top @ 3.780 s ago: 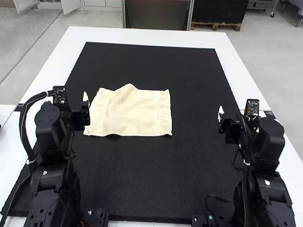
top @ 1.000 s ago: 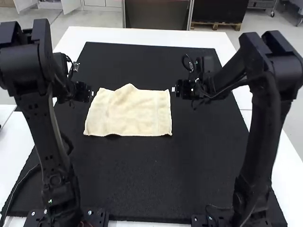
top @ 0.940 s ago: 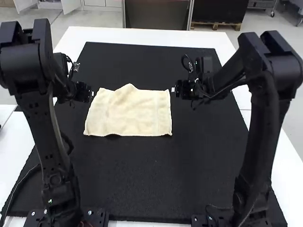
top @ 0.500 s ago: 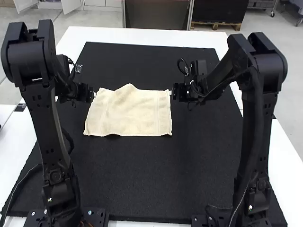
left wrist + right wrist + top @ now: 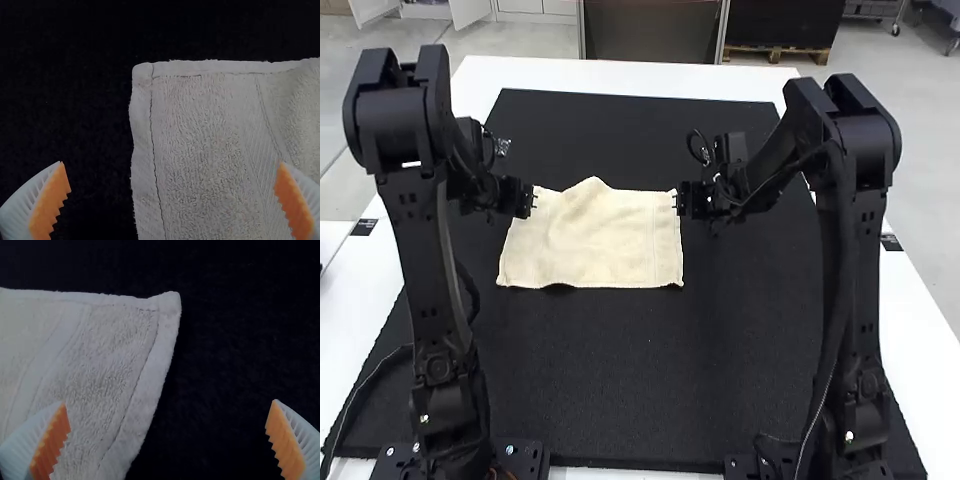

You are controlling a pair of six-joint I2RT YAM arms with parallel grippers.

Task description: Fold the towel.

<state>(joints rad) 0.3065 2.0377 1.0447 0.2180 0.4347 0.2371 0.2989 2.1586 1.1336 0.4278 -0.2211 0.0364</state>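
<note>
Table [image 5: 620,72]: its white top is carrying the mat and showing around its far and side edges.
Mat [image 5: 620,400]: black, it is lying under the towel.
Left arm [image 5: 430,290]: it is standing at the mat's near left corner and reaching over the left side.
Right arm [image 5: 852,290]: it is standing at the near right corner and bending inward over the mat.
Towel [image 5: 600,240]: cream, it is lying spread on the mat, nearer the left edge than the right, its far hem rising in a bump.
Left gripper [image 5: 532,200]: released, it is hovering at the towel's far left corner, one finger over mat, one over cloth.
Right gripper [image 5: 678,200]: released too, it is straddling the right hem near the far right corner.
Pads [image 5: 50,205]: orange and ribbed, they are facing each other, wide apart.
</note>
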